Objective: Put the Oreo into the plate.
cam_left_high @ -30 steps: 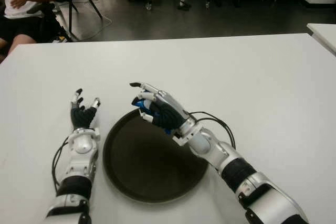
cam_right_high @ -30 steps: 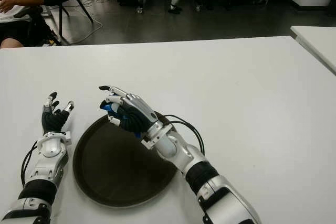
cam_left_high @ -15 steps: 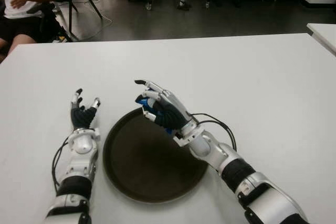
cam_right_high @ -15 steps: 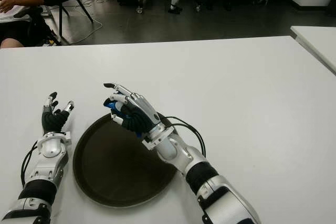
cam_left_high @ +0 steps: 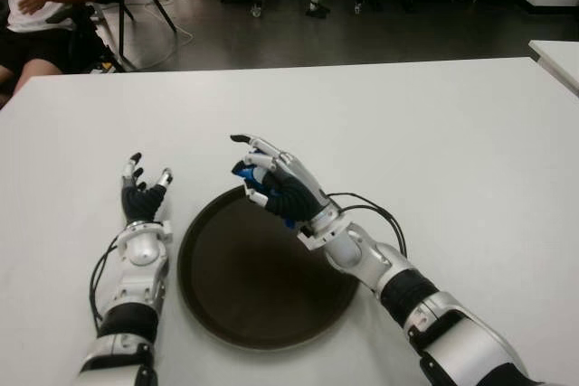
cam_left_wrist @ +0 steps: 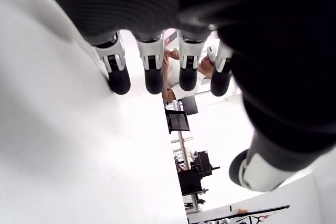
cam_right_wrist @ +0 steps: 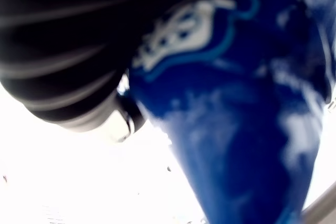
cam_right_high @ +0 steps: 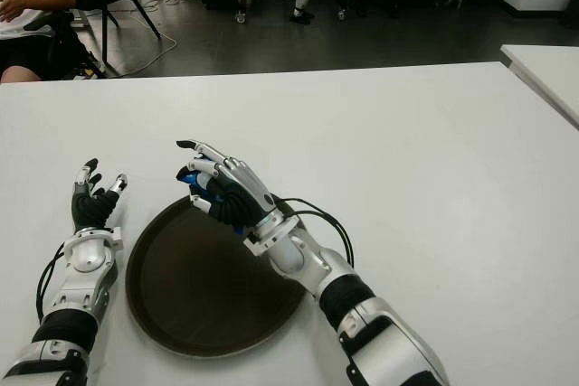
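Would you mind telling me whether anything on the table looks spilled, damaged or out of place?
Nothing stands out. The right hand holds the blue Oreo above the plate's far rim; the plate is bare. The left hand shows open, left of the plate.

The blue Oreo packet point(cam_left_high: 246, 174) is mostly hidden inside the right hand point(cam_left_high: 276, 183); in the right wrist view it is blurred and cut off. A seated person point(cam_left_high: 36, 6) at upper left is cropped by the frame edge.
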